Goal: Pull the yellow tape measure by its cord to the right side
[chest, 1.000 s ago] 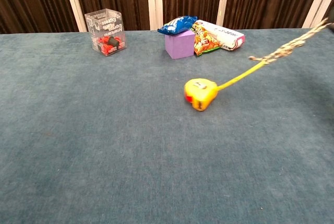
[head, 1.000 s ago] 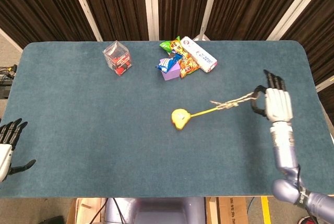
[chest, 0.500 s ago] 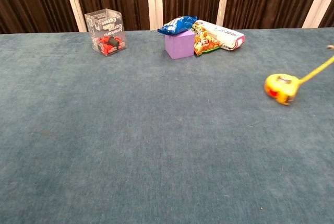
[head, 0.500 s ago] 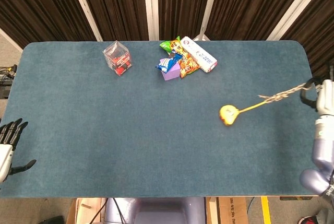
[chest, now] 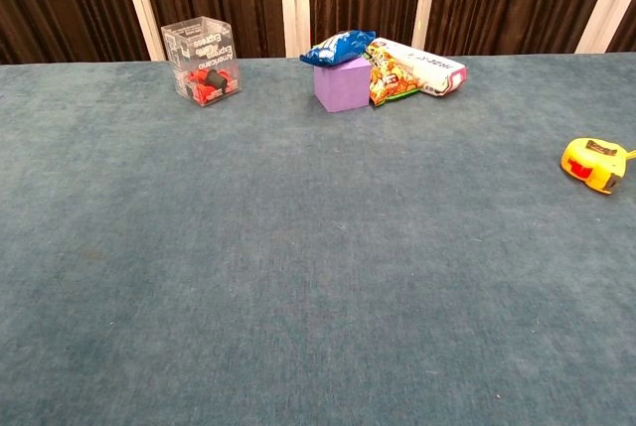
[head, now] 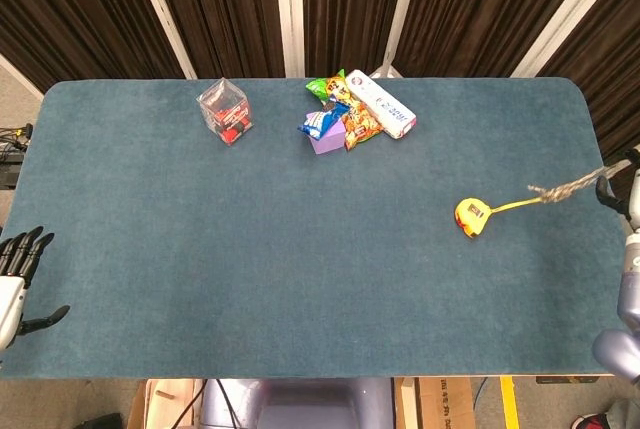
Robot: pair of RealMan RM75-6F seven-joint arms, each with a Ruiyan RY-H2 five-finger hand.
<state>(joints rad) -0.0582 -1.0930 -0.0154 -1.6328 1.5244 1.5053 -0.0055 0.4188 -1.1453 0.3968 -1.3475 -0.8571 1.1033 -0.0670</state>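
Dark curtains backed the blue table [head: 200, 249]. On its right side lay the yellow tape measure [head: 470, 216], its cord [head: 560, 192] running taut rightward to the right hand [head: 628, 194] — mostly out of frame, fingers' state untellable. Left hand [head: 18, 271] — fingers spread, empty — sat far off.

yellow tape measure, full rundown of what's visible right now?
The yellow tape measure is a small rounded case, plastic by its look, with a red patch and a dark marking on its face. It lies on the blue table near the right end, apart from the other items. A yellow strap runs from it up to the right into a braided cord, lifted toward the right hand at the frame edge.
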